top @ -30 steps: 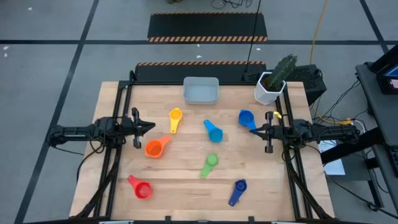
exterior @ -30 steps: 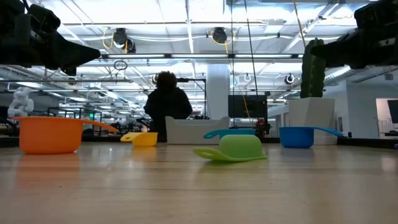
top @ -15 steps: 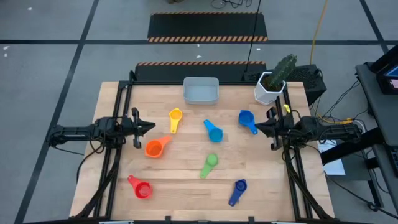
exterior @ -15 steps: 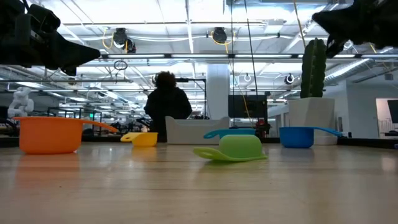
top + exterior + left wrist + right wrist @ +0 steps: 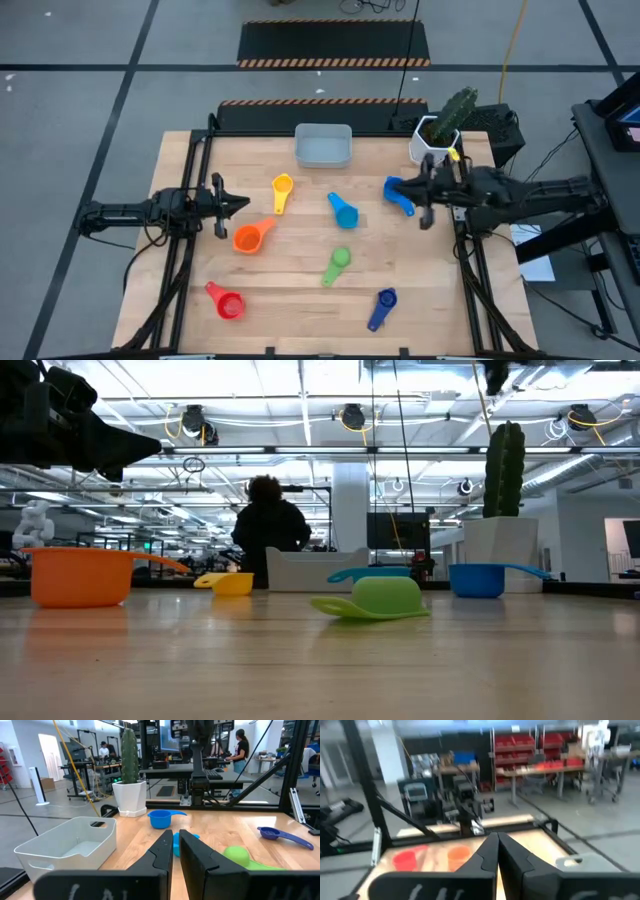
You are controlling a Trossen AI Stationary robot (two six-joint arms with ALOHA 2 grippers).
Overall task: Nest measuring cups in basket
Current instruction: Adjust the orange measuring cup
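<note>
Several measuring cups lie apart on the wooden table: yellow (image 5: 282,187), orange (image 5: 248,237), red (image 5: 228,303), green (image 5: 338,262), light blue (image 5: 343,210), blue (image 5: 392,186) and dark blue (image 5: 383,305). The green cup (image 5: 385,598) lies mouth down. The grey-blue basket (image 5: 323,145) stands at the far edge with nothing in it. My right gripper (image 5: 405,193) hangs shut, high above the blue cup, and shows only at the top of the low view (image 5: 495,372). My left gripper (image 5: 245,203) waits shut near the left side, between the yellow and orange cups.
A white faceted pot with a cactus (image 5: 435,138) stands at the far right corner, close to the right arm. Black frame rails run along the table's left and right sides. A person (image 5: 268,525) stands in the room beyond the far edge.
My right gripper has risen and swung toward the table's left and far edge, from beside the right rail to above the blue cup; in the low view it has climbed almost out of the picture. No cup has moved.
</note>
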